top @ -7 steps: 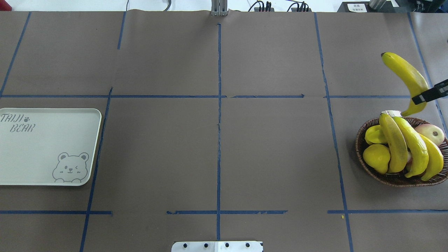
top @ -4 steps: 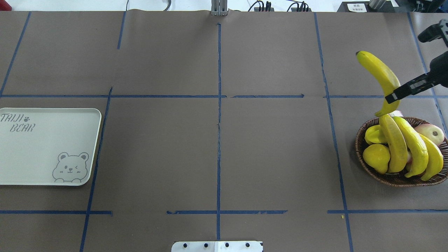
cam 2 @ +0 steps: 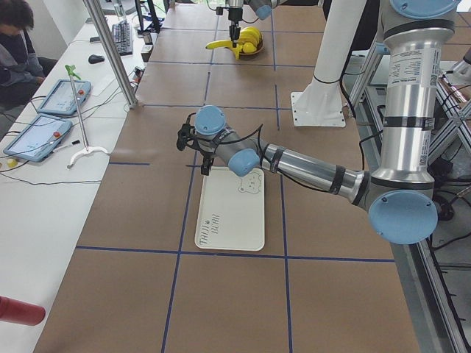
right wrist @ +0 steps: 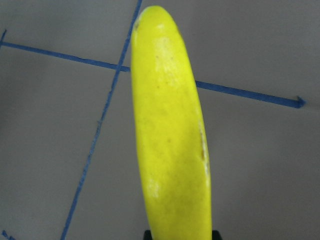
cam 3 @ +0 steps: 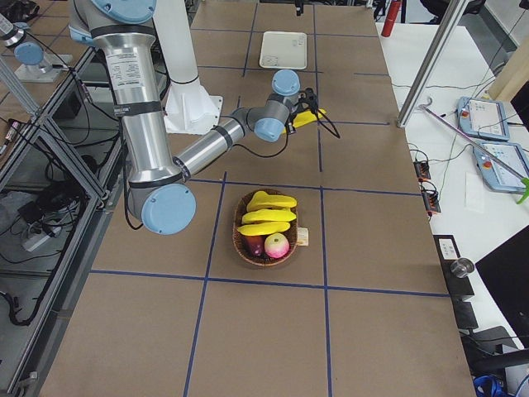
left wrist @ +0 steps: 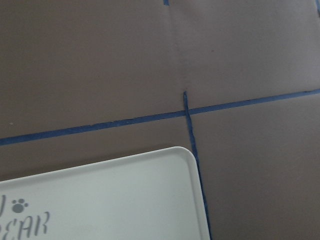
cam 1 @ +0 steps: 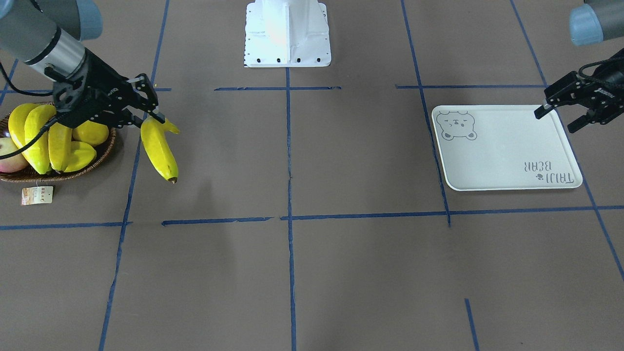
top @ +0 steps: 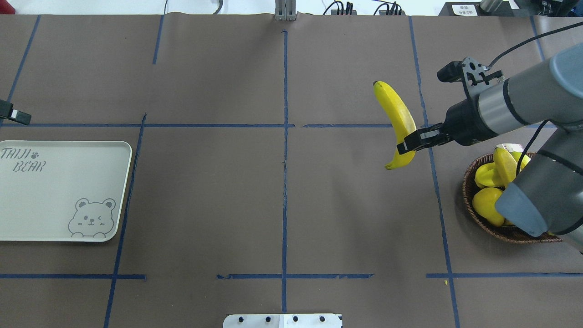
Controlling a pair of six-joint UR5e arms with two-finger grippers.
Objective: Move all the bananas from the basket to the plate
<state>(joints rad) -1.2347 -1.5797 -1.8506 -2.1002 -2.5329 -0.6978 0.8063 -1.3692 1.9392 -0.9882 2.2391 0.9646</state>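
Basket (top: 467,193): three bananas (cam 1: 58,146) lie side by side in it, with a pinkish round fruit (cam 1: 9,158) and other yellow fruit. Near the basket, toward table centre: right gripper (top: 408,145) clenched on a fourth banana (top: 398,118), grasped near one end, held off the brown paper. Well apart from the basket, at the table's opposite end: plate (top: 54,196), flat, bear print up. Farthest from the basket: left gripper (cam 1: 555,121) raised by the plate's edge, released, fingers spread.

woven wicker basket (cam 1: 100,158), smooth glossy banana (top: 401,119)
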